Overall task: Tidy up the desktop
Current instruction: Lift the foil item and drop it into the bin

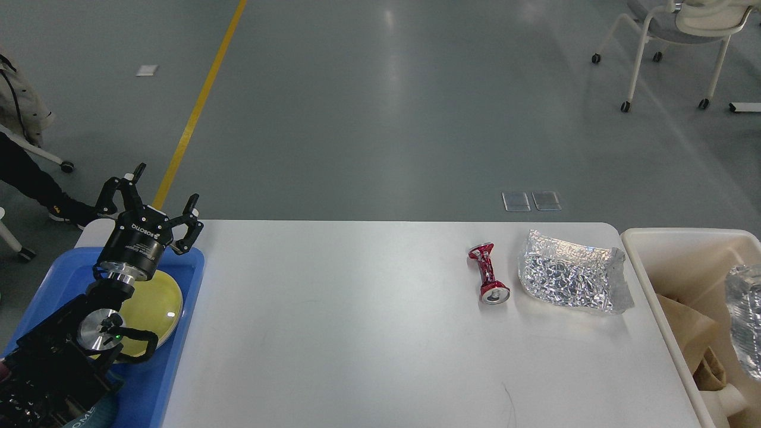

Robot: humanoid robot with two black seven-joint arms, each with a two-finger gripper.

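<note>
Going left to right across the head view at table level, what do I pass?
Blue tray → yellow plate → bare desktop → crushed red can → crumpled silver foil bag → cream bin → second silver foil bag.
</note>
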